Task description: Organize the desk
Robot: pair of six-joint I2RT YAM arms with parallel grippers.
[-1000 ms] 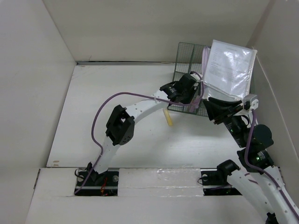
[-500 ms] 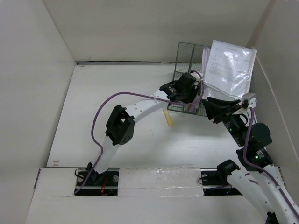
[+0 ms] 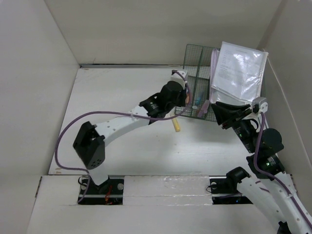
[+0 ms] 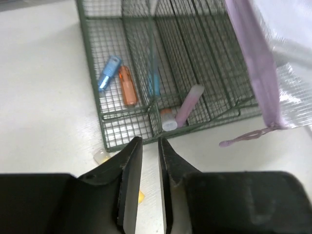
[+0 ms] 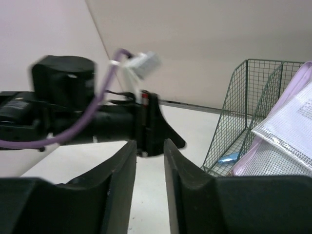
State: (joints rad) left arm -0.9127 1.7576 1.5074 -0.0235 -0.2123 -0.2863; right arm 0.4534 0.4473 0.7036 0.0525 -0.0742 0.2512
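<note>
The desk point(image 3: 117, 102) is a white tabletop. At its back right stands a green wire rack point(image 3: 194, 63) with blue point(image 4: 108, 73), orange point(image 4: 127, 87) and pink point(image 4: 189, 103) markers lying inside. A yellow marker point(image 3: 176, 124) lies on the desk just in front of the rack, partly under my left fingers point(image 4: 130, 165). My left gripper point(image 3: 186, 101) hovers at the rack's near left corner, its jaws a narrow gap apart with nothing between them. My right gripper point(image 3: 219, 114) is open and empty, just right of the rack's front.
A clear folder of papers point(image 3: 240, 70) with a purple edge point(image 4: 253, 63) leans in the rack's right side. White wall panels point(image 3: 34, 73) close in the desk on three sides. The left arm point(image 5: 73, 112) crosses in front of the right gripper point(image 5: 148, 142).
The left arm has drawn its gripper back out of the rack toward the left, its elbow swinging down to the near left. The right arm has barely moved.
</note>
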